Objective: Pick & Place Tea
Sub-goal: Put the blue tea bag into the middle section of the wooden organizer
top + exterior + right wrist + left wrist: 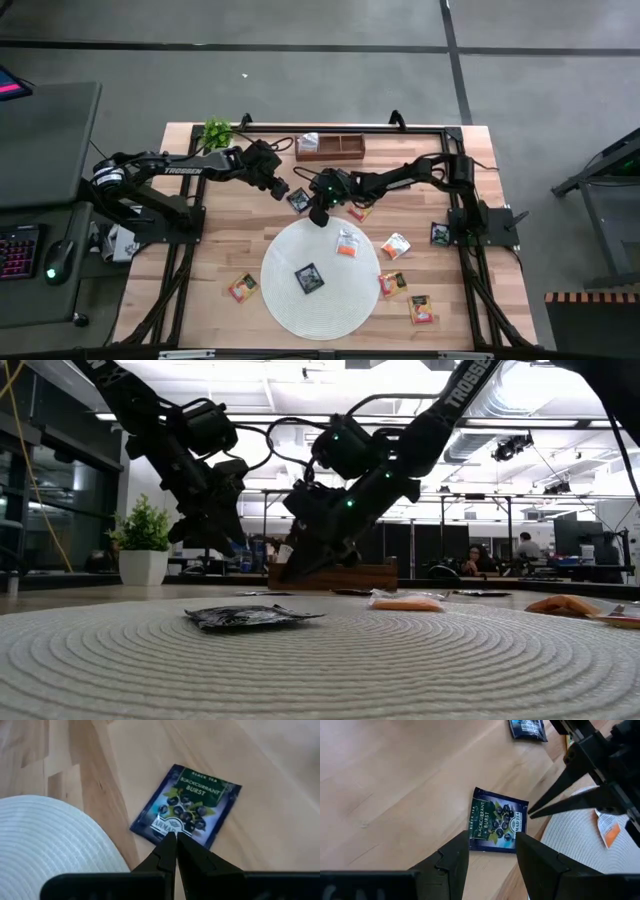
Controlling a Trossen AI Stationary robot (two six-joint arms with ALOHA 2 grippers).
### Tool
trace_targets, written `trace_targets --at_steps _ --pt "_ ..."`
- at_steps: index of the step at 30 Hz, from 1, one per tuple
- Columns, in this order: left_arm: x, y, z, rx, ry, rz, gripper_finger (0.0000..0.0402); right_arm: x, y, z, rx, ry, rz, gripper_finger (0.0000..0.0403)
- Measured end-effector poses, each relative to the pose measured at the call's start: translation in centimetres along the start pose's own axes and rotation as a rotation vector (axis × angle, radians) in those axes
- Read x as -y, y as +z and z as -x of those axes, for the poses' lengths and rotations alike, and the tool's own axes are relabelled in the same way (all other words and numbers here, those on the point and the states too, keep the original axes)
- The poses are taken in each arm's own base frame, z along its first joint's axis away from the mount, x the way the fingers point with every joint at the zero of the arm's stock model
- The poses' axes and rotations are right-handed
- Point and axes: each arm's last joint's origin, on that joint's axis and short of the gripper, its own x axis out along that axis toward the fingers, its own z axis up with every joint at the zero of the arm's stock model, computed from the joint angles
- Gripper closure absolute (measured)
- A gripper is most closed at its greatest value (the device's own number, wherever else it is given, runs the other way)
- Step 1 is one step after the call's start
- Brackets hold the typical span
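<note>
A dark blue tea sachet [497, 820] [298, 200] lies flat on the wood just beyond the far left rim of the round white mat [320, 285]. My left gripper [492, 855] [279, 189] hangs open above the sachet's left side, clear of it. My right gripper [172, 839] [318, 214] is shut, slanting down from the right, with its tips at the sachet's edge nearest the mat. A black sachet [309, 278] and a white-and-orange sachet [347, 243] lie on the mat. My right gripper has its shut fingertips [532, 812] at the dark blue sachet's edge beside the mat [162, 827], slanting down from the table's right. Whether the tips touch the sachet or stand just above it, I cannot tell. The sachet lies flat on the table.
More sachets [360, 210] lie on the wood around the mat, at right [396, 245] [440, 233] [392, 284] [421, 309], at left [243, 288] and under the right arm. A brown wooden tray [330, 147] and a small potted plant [216, 132] stand at the far edge.
</note>
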Motion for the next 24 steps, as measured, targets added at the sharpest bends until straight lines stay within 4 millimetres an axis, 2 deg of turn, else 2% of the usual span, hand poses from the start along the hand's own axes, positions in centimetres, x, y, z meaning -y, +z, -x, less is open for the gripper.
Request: trace_targets --at_steps 6,14,24 --pt "0.0 0.0 0.0 0.000 0.002 0.000 0.0243 0.7 -0.3 -0.5 -0.008 -0.015 -0.006 0.0391" --pt "-0.1 -0.1 0.0 -0.005 0.012 0.003 0.0243 0.5 -0.3 -1.4 -0.029 -0.009 0.006 0.0391" --pt "-0.1 -0.2 0.0 -0.024 0.007 0.041 0.0243 0.3 -1.5 -2.4 -0.094 0.019 -0.006 0.0391"
